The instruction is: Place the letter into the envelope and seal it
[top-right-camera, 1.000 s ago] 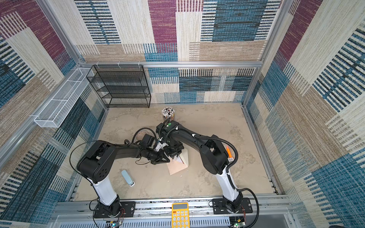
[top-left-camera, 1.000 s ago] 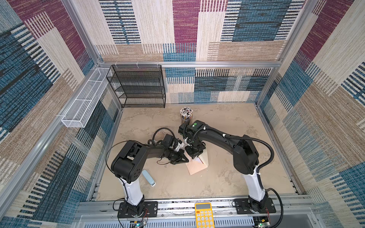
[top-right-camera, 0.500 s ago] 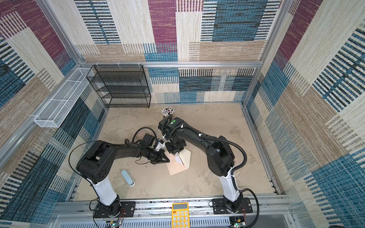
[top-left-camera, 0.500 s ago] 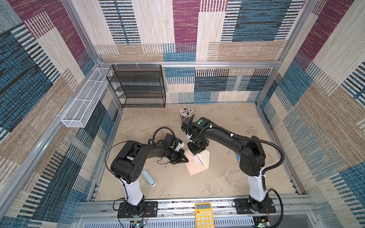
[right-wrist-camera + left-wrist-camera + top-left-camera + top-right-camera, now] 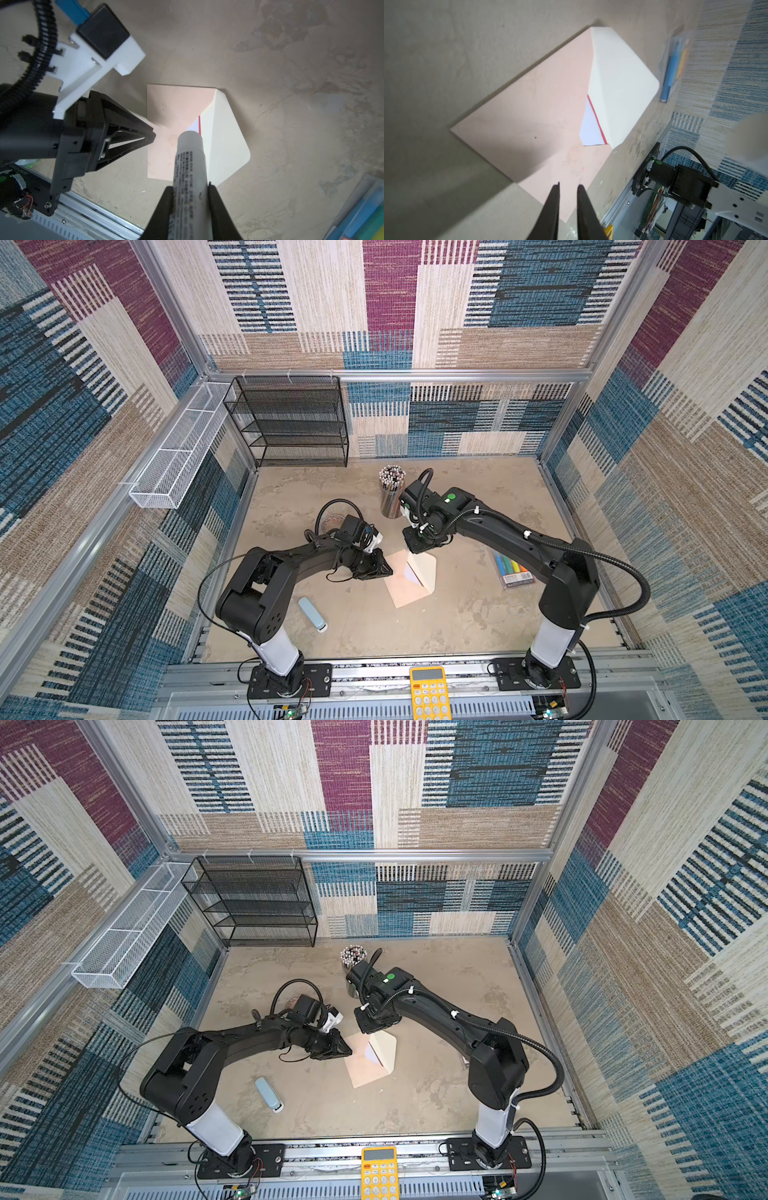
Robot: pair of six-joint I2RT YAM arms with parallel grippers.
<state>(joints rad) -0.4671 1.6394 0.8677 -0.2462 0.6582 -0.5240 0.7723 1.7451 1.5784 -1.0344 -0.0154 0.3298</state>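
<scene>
Peach envelope (image 5: 401, 589) lies on the bench (image 5: 374, 639), letter (image 5: 590, 126) tucked inside, flap (image 5: 424, 570) up. Left tool (image 5: 568, 186) has just opened a little at its left edge, empty. Right tool (image 5: 190, 187), gripping a glue stick (image 5: 190, 158), has backed off far. Letting go of the glue stick looks next.

envelope (image 5: 529, 124): smooth matt paper.
glue stick (image 5: 190, 166): smooth white plastic, a bit shiny.
table (image 5: 457, 626): matt, blotchy, stone-like.
walls (image 5: 390, 302): rough woven cloth.
shelf (image 5: 291, 423): black metal mesh.
basket (image 5: 176, 456): white wire mesh.
</scene>
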